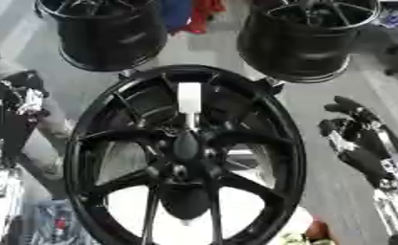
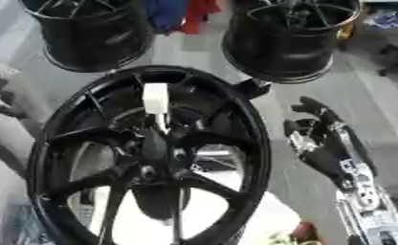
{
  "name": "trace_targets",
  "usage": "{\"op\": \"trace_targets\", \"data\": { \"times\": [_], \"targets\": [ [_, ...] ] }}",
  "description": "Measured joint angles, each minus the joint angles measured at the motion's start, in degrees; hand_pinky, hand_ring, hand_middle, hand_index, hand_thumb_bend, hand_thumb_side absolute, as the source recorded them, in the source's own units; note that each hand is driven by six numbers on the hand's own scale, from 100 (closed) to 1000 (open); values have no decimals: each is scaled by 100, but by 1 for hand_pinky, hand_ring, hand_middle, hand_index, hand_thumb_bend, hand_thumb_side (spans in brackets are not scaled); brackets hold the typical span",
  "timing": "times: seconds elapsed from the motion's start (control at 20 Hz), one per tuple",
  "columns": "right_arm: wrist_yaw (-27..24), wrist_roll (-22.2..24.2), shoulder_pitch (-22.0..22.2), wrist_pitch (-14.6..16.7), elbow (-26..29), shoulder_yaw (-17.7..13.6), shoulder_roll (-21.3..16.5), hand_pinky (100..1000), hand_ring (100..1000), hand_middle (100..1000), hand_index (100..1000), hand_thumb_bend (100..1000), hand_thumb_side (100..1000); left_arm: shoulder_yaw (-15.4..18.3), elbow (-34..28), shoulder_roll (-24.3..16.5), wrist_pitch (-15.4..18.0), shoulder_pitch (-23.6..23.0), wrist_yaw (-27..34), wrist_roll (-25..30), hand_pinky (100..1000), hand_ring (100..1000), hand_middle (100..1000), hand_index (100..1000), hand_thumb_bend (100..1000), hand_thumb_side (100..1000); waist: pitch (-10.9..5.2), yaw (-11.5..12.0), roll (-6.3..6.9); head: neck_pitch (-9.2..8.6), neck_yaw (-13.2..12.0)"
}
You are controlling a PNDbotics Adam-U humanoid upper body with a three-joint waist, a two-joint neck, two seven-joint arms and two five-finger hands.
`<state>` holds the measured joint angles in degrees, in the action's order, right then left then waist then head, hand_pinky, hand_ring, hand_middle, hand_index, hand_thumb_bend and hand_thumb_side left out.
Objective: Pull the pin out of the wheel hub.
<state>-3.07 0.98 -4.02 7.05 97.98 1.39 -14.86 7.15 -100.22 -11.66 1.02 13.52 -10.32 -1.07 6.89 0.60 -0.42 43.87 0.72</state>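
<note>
At the centre stands the big black spoked wheel hub [image 1: 185, 158], with the white-headed pin [image 1: 189, 101] still in it, upright and easy to reach. Right hand [image 2: 315, 129] waits beside the rim, fingers relaxed and empty; left hand [image 1: 22, 103] is at the left edge, and I cannot tell its fingers.

the wheel hub [image 1: 185, 158] looks like glossy black painted metal, its spokes catching pale glints. the pin [image 1: 189, 100] has a matt white, plastic-looking head on a thin shiny metal shaft. two more rims [image 2: 279, 36] behind share the same dark sheen (red and blue cloth [image 1: 190, 13] lies between them).
</note>
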Motion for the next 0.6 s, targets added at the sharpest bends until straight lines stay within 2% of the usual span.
{"op": "trace_targets", "data": {
  "times": [0.3,0.6],
  "targets": [
    [2,5,7,-3,0,2,0,642,653,776,887,260,270,-416,-107,-1063,114,590,-9,520,493,659,684,798,308,586,-27,-81,42,1,3],
    [18,38,53,-11,-1,13,-5,641,653,776,887,261,268,-1269,-27,-2285,360,1674,-45,1485,557,687,714,822,356,586,-64,-184,95,18,-21]
  ]
}}
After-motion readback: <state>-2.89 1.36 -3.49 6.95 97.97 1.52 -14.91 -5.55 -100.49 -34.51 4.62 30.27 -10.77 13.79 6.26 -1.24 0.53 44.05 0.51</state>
